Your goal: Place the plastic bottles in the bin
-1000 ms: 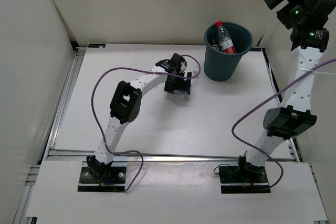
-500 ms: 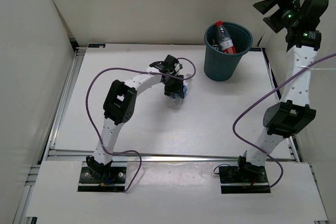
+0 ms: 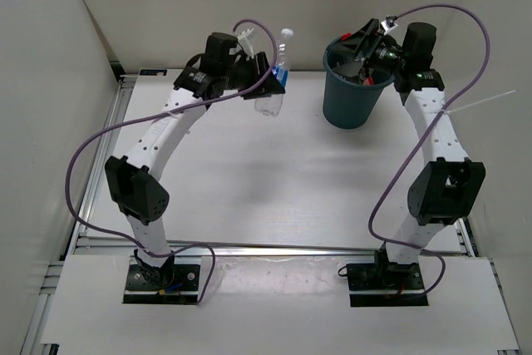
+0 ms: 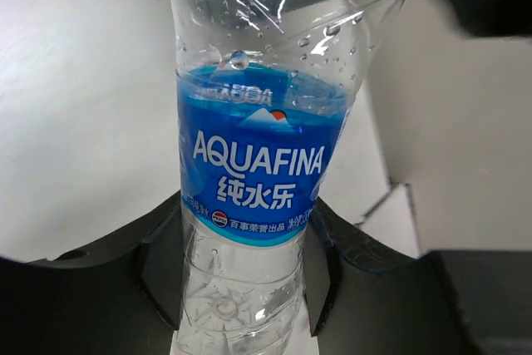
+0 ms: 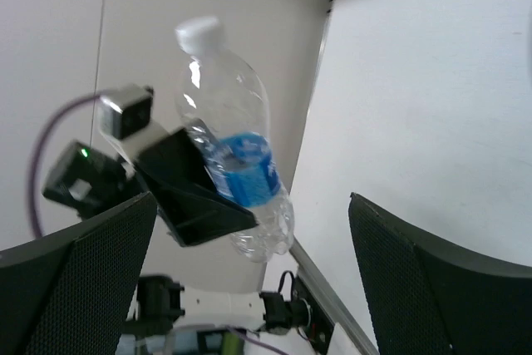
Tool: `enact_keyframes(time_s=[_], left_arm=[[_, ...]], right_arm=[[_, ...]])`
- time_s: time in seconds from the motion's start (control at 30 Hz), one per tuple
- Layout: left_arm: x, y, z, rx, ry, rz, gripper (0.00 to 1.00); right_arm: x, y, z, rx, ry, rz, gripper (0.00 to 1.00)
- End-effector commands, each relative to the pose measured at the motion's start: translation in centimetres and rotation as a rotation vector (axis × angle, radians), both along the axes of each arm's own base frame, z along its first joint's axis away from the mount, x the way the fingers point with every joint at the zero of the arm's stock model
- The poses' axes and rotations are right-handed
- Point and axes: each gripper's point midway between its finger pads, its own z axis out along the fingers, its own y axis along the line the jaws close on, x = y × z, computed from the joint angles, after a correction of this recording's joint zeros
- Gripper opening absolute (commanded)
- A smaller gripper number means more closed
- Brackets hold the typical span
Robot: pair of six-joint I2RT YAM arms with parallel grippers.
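Plastic bottle, clear, blue label, pale cap: held high and tilted, cap uppermost, over the far edge of the white bench, just left of the round dark teal plastic bin, probably so the right arm can take it over. Left arm's fingers: pinching the bottle just below its label. Right arm's fingers: spread wide, holding nothing, poised at the bin's mouth.

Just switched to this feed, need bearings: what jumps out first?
A clear bottle with a blue label, held clear of the table in the shut left claw, near the far edge just left of the bin. The teal bin stands far right, and the open right claw hangs over its mouth.
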Motion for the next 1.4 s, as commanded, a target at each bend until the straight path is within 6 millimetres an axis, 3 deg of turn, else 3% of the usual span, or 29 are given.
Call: enact_keyframes(time_s=[0.0, 0.1, 0.2, 0.27, 0.33, 0.4, 0.7, 0.77, 0.87, 0.9, 0.93, 1.03, 1.13, 1.2, 1.27, 1.3, 1.37], left_arm=[[-2.0, -1.5, 7.1, -0.163, -0.098, -0.129, 0.34], [-3.8, -2.6, 10.1, -0.259, -0.096, -0.236, 0.34], [-4.1, -3.3, 11.5, -0.299, -0.111, -0.291, 0.36], [-4.8, -4.3, 11.6, -0.316, -0.100, -0.327, 0.37], [-5.0, -4.9, 11.7, -0.325, -0.094, -0.342, 0.37], [-5.8, -5.5, 11.3, -0.339, -0.062, -0.386, 0.37], [-7.5, -6.8, 12.7, -0.404, -0.036, -0.499, 0.38], [-7.8, -6.7, 13.6, -0.413, -0.055, -0.512, 0.38], [-8.5, -6.6, 15.0, -0.438, -0.068, -0.536, 0.42], [-8.4, -6.8, 14.7, -0.438, -0.057, -0.545, 0.45], [-8.4, -6.8, 14.8, -0.444, -0.056, -0.543, 0.47], [-8.4, -6.9, 13.9, -0.439, -0.028, -0.548, 0.52], [-8.7, -6.6, 14.0, -0.438, -0.018, -0.534, 0.66], [-8.7, -5.9, 13.4, -0.428, 0.004, -0.491, 1.00], [-7.5, -4.2, 12.7, -0.411, -0.002, -0.433, 1.00], [-6.9, -3.5, 10.8, -0.383, 0.017, -0.399, 1.00], [-5.6, -0.3, 10.7, -0.341, -0.039, -0.273, 1.00]], right_arm=[[-3.8, 1.6, 5.5, -0.006, -0.217, 0.100, 0.99], [-4.8, 3.8, 4.7, -0.008, -0.222, 0.192, 0.99], [-5.8, 6.0, 4.0, -0.030, -0.255, 0.263, 0.99], [-6.7, 7.5, 5.9, -0.044, -0.333, 0.295, 0.99], [-7.0, 9.1, 6.0, -0.071, -0.373, 0.333, 0.99], [-7.9, 10.5, 7.4, -0.085, -0.432, 0.372, 0.99], [-6.9, 11.7, 8.1, -0.132, -0.489, 0.303, 0.99], [-6.4, 11.5, 8.0, -0.118, -0.457, 0.292, 0.94], [-6.2, 12.1, 6.9, -0.079, -0.386, 0.352, 0.70], [-6.6, 12.2, 7.6, -0.067, -0.398, 0.363, 0.60], [-6.1, 12.0, 7.0, -0.060, -0.371, 0.365, 0.41], [-5.5, 11.3, 7.6, -0.044, -0.357, 0.343, 0.24], [-5.3, 10.8, 8.0, -0.040, -0.356, 0.330, 0.21], [-4.1, 9.2, 8.0, -0.049, -0.355, 0.281, 0.21], [-2.8, 7.0, 8.2, -0.084, -0.370, 0.198, 0.17], [-2.2, 6.0, 8.2, -0.092, -0.354, 0.164, 0.17], [-0.3, 2.6, 8.1, -0.097, -0.326, 0.078, 0.13]])
